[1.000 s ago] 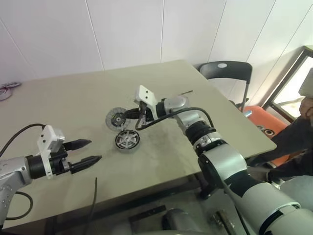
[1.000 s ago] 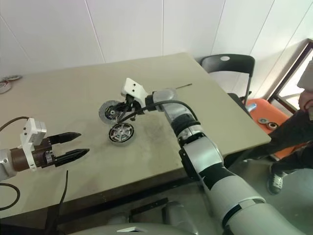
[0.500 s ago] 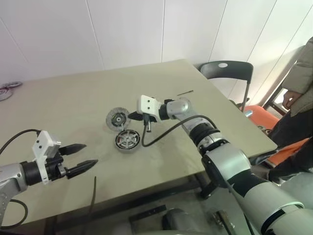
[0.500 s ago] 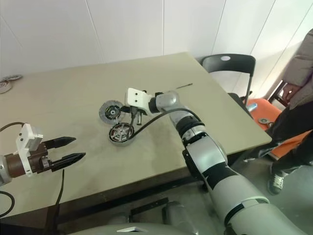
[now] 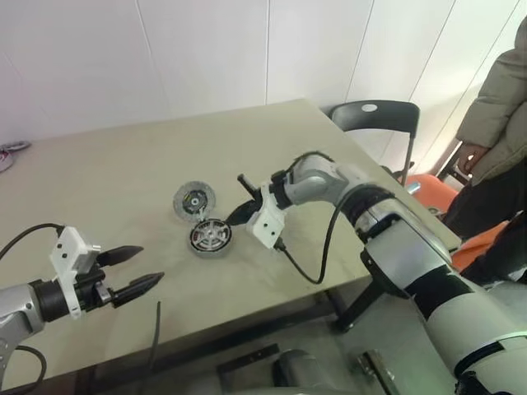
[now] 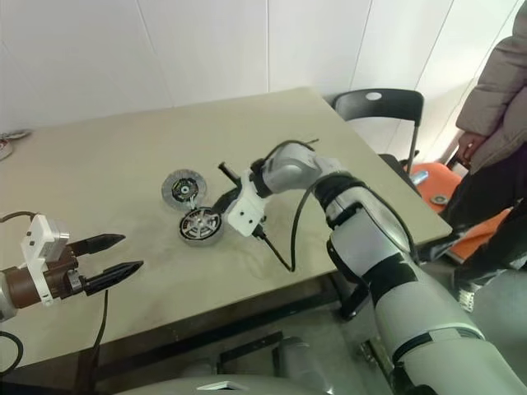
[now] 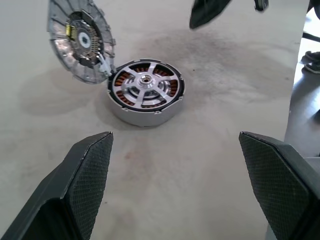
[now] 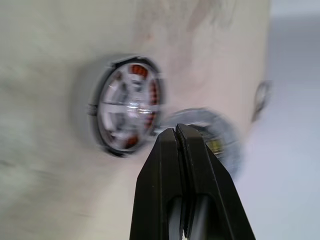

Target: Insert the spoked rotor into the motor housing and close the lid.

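Silver spoked rotor (image 7: 146, 88) sits in the copper-wound motor housing (image 7: 145, 111); ribbed grey lid (image 7: 82, 41) leans alongside. Left gripper (image 5: 136, 270) jaws apart, right gripper (image 5: 235, 216) jaws together, empty.

The right gripper (image 8: 181, 134) has its two black fingers (image 8: 162, 170) pressed together (nothing between them). Past the tips the spoked rotor (image 8: 127, 106) sits in the copper-wound motor housing (image 8: 100, 90) on the table (image 8: 45, 45), the lid (image 8: 220, 145) just beside it.

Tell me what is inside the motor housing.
The spoked rotor sits in the motor housing; copper windings show between its spokes. The housing floor underneath is covered.
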Controlling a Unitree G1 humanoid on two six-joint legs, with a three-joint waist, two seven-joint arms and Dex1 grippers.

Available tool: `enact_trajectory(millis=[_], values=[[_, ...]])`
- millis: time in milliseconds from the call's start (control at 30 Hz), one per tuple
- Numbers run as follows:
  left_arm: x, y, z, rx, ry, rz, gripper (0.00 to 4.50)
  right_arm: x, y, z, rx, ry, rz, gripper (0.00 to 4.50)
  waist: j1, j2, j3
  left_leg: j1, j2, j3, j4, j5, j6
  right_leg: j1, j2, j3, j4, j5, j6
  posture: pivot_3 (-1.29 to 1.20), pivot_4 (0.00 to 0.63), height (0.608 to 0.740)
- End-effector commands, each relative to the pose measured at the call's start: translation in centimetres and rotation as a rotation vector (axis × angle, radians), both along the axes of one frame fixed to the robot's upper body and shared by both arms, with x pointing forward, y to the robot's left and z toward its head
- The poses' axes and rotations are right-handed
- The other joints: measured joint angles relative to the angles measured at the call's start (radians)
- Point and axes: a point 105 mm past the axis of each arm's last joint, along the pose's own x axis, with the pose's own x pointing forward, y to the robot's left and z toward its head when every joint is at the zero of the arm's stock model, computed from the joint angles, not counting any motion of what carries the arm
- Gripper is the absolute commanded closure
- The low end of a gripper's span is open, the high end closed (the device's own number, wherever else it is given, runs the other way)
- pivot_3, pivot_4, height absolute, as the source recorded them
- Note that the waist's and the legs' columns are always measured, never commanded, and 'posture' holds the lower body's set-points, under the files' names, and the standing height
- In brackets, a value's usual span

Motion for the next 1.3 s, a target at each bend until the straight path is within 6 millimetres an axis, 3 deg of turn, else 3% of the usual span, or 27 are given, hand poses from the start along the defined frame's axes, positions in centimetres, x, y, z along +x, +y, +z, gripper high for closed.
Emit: enact_trajectory(millis=[33, 400, 767, 933, 1067, 1133, 1300], values=[[0.0, -0.3, 0.7, 0.011, -0.040, -0.012, 0.17, -0.1, 1.1, 0.9, 0.007, -0.144, 0.093, 4.47, 0.000, 0.000, 0.000, 0.000, 0.000, 0.000, 0.000, 0.000, 0.000, 0.000, 0.000, 0.000, 0.000, 0.000, 0.000, 0.00, 0.000, 0.740], [0.2, -0.4, 1.1, 0.057, -0.038, -0.049, 0.17, 1.7, 1.6, -2.4, -0.061, -0.514, 0.311, 4.47, 0.000, -0.001, 0.000, -0.003, -0.002, 0.002, 0.000, 0.000, 0.000, -0.005, -0.002, 0.004, 0.000, 0.000, 0.000, 0.00, 0.000, 0.740], [0.1, -0.6, 0.9, 0.037, -0.039, -0.041, 0.17, 0.8, 1.3, -1.7, -0.055, -0.496, 0.428, 4.47, -0.001, -0.001, -0.001, -0.003, -0.003, 0.002, 0.000, 0.000, 0.000, -0.005, -0.002, 0.004, 0.001, 0.000, 0.000, 0.00, 0.000, 0.740], [0.4, -0.8, 0.8, 0.025, -0.045, -0.040, 0.17, 0.5, 1.6, -0.6, -0.040, -0.444, 0.389, 4.47, -0.001, -0.001, -0.001, -0.003, -0.003, 0.002, 0.000, 0.000, 0.000, -0.005, -0.002, 0.004, 0.001, 0.000, 0.000, 0.00, 0.000, 0.740], [0.4, -1.0, 0.7, 0.017, -0.046, -0.040, 0.17, 0.6, 1.7, 0.2, -0.035, -0.310, 0.222, 4.47, -0.001, -0.002, -0.001, -0.002, -0.003, 0.002, 0.000, 0.000, 0.000, -0.004, -0.001, 0.003, 0.001, 0.000, 0.001, 0.00, 0.000, 0.740], [0.5, -1.0, 0.6, 0.014, -0.047, -0.038, 0.17, 1.0, 1.0, -0.4, -0.102, -0.257, 0.138, 4.47, -0.001, -0.002, -0.001, -0.001, -0.003, 0.001, 0.000, 0.000, 0.000, -0.002, -0.001, 0.003, 0.001, 0.000, 0.001, 0.00, 0.000, 0.740], [0.5, -1.1, 0.6, 0.006, -0.047, -0.035, 0.17, 0.8, 0.5, -1.0, -0.225, 0.103, -0.128, 4.47, -0.001, -0.001, 0.000, 0.003, -0.001, -0.001, 0.001, 0.000, 0.000, 0.006, 0.000, -0.002, -0.001, 0.002, 0.004, 0.00, 0.000, 0.740]])
